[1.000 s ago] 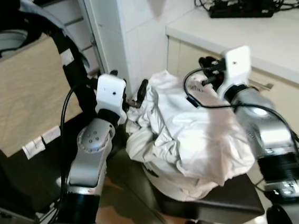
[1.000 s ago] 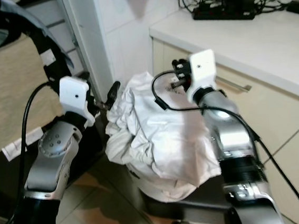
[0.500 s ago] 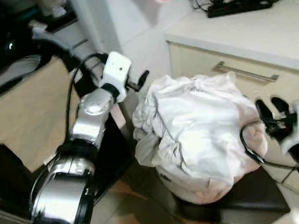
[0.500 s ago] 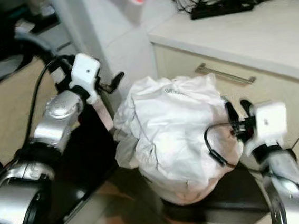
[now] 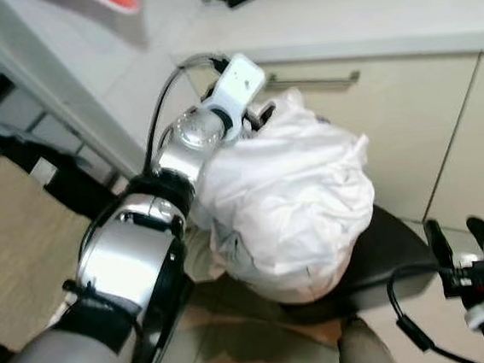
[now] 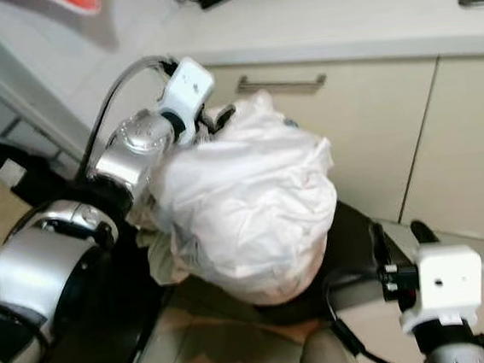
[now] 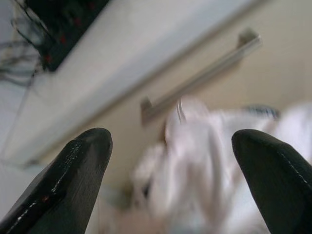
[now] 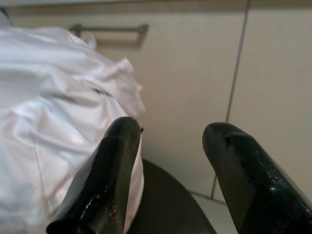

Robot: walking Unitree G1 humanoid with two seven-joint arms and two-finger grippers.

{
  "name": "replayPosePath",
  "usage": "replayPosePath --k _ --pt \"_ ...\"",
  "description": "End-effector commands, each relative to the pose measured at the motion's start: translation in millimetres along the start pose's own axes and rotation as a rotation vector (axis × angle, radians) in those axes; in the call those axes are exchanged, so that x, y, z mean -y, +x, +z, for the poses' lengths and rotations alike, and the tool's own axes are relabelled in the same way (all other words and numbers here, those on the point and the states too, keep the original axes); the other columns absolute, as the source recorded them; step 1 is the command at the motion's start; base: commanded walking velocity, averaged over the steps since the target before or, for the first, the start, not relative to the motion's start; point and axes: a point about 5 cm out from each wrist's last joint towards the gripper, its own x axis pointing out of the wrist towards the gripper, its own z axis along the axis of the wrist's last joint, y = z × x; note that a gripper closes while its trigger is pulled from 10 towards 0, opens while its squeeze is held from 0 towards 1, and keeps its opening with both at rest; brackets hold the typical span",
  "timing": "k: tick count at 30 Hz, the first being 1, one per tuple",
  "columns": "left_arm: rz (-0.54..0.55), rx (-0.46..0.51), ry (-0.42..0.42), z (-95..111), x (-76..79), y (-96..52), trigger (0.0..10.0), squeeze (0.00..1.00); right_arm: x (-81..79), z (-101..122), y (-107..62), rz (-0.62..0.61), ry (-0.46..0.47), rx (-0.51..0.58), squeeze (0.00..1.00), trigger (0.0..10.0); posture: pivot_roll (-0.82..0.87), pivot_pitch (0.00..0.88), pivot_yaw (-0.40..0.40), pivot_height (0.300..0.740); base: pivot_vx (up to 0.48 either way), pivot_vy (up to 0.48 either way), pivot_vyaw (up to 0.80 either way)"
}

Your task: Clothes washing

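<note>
White clothes bundle (image 5: 291, 202) sits heaped on a dark seat (image 5: 386, 253), just in front of the cabinet drawer handle (image 5: 314, 79) below the counter (image 5: 363, 15). Left end effector (image 7: 170, 146) spread wide, empty, at bundle's top edge. Right end effector (image 8: 170, 146) open, empty, beside the bundle's lower right.

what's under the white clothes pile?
The white clothes pile sits on a dark seat-like surface, whose edge shows beside and below it. How the seat is supported and whether anything else lies beneath the cloth is covered. The left gripper is at the pile's top.
</note>
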Motion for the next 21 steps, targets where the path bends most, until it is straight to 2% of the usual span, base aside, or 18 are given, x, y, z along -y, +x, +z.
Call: replayPosePath --k 1,2,3,4,6,8,9,10,11,14,18,21 --pt "0.06 -0.012 -0.027 -2.0 -22.2 -7.1 10.0 0.0 -4.3 4.3 -1.4 0.006 0.004 0.012 0.0 10.0 -0.58 0.182 0.336 0.731 0.0 0.0 0.0" --pt "0.072 0.008 -0.034 3.8 -28.8 -8.3 10.0 0.0 -3.8 3.0 -2.2 0.002 0.001 0.006 0.0 10.0 -0.58 0.176 0.334 0.731 0.0 0.0 0.0" --pt "0.114 0.059 -0.046 16.2 -48.1 -13.9 10.0 0.0 -4.3 1.9 -0.8 0.0 0.003 0.003 0.0 10.0 -0.57 0.164 0.329 0.731 0.0 0.0 0.0" --pt "0.114 0.059 -0.046 16.2 -48.1 -13.9 10.0 0.0 -4.3 1.9 -0.8 0.0 0.003 0.003 0.0 10.0 -0.57 0.164 0.329 0.731 0.0 0.0 0.0" --pt "0.132 0.062 -0.031 21.0 -64.1 -20.3 10.0 0.0 -5.6 1.3 5.0 0.012 0.004 0.006 0.0 10.0 -0.55 0.142 0.31 0.731 0.0 0.0 0.0" --pt "0.132 0.055 -0.023 20.9 -68.2 -22.4 10.0 0.0 -6.2 1.1 6.8 0.019 0.004 0.007 0.0 10.0 -0.55 0.142 0.31 0.731 0.0 0.0 0.0" --pt "0.124 0.014 0.016 17.3 -75.4 -26.9 10.0 0.0 -7.1 -0.4 12.3 0.042 0.002 0.006 0.0 10.0 -0.53 0.126 0.291 0.731 0.0 0.0 0.0" --pt "0.124 0.014 0.016 17.3 -75.4 -26.9 10.0 0.0 -7.1 -0.4 12.3 0.042 0.002 0.006 0.0 10.0 -0.53 0.126 0.291 0.731 0.0 0.0 0.0" --pt "0.084 -0.07 0.055 4.7 -77.8 -31.1 10.0 0.0 -9.2 -1.1 18.6 0.071 0.003 0.01 0.0 10.0 -0.52 0.119 0.284 0.731 0.0 0.0 0.0" --pt "0.056 -0.143 0.096 -7.5 -78.8 -35.0 10.0 0.0 -11.9 -0.5 24.6 0.1 0.001 0.018 0.0 10.0 -0.5 0.114 0.278 0.731 0.0 0.0 0.0" --pt "0.043 -0.225 0.113 -24.4 -83.4 -43.0 10.0 0.0 -14.4 0.2 32.3 0.123 0.002 0.029 0.0 10.0 -0.48 0.105 0.269 0.731 0.0 0.0 0.0" --pt "0.054 -0.245 0.076 -29.2 -90.3 -48.9 10.0 0.0 -16.5 -0.9 35.9 0.136 0.012 0.026 0.0 10.0 -0.48 0.103 0.267 0.731 0.0 0.0 0.0"
